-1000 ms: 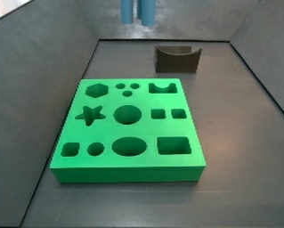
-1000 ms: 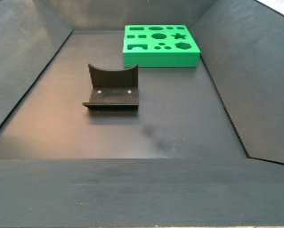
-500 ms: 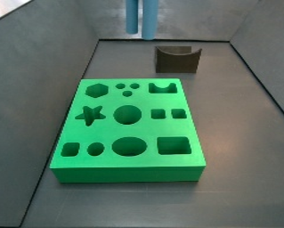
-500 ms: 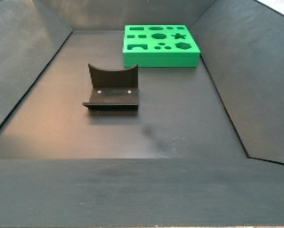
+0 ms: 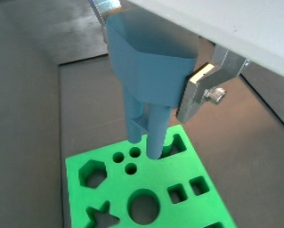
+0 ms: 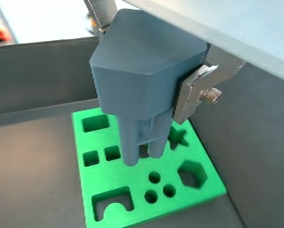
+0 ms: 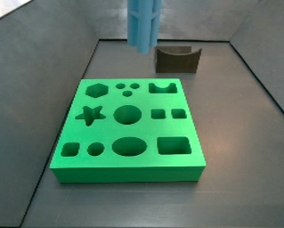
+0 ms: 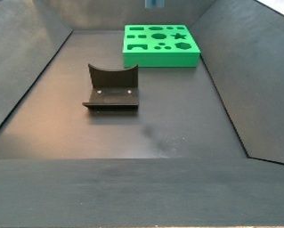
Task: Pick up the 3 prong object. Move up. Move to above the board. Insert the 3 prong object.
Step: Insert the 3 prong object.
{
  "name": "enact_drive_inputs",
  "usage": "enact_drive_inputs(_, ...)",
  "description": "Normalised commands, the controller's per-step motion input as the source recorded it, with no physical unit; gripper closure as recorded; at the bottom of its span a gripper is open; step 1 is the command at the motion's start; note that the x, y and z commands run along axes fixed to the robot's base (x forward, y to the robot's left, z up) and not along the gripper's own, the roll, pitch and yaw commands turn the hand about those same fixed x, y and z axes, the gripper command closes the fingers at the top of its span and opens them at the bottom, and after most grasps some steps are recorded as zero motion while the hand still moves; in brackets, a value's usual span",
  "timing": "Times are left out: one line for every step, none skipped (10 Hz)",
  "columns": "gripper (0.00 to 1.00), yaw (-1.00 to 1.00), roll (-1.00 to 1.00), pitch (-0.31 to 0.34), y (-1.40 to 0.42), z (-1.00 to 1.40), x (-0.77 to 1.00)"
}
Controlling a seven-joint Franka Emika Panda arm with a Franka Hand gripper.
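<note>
My gripper (image 5: 156, 78) is shut on the 3 prong object (image 5: 147, 67), a light-blue piece with a blocky head and thin prongs pointing down. One silver finger (image 5: 205, 84) presses its side; the other is hidden behind it. Both wrist views show it held in the air (image 6: 138, 76) above the bright-green board (image 5: 168, 169), with the prongs over the far end by the three small dots. In a side view the piece (image 7: 144, 22) hangs behind the board (image 7: 109, 132); the gripper is out of frame there. The board's holes are all empty (image 6: 82, 141).
The dark fixture (image 7: 177, 59) stands on the floor beyond the board, and in front of it in a side view (image 8: 110, 87). The board (image 8: 162, 61) sits at the far end there. Sloping grey walls close in the floor on all sides.
The 3 prong object has come further into the side view, down toward the board's height. The board and the fixture have not moved.
</note>
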Motion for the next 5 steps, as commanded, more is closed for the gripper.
enact_drive_inputs(1.0, 0.0, 0.03, 0.0, 0.03, -0.05, 0.0)
enact_drive_inputs(1.0, -0.01, 0.09, 0.0, 0.25, -0.22, -0.05)
enact_drive_inputs(1.0, 0.0, 0.0, -0.026, 0.29, -0.25, -0.09)
enact_drive_inputs(1.0, 0.1, 0.0, -0.053, 0.16, -0.25, -0.03)
enact_drive_inputs(1.0, 0.04, 0.0, -0.036, 0.13, -0.18, -0.03)
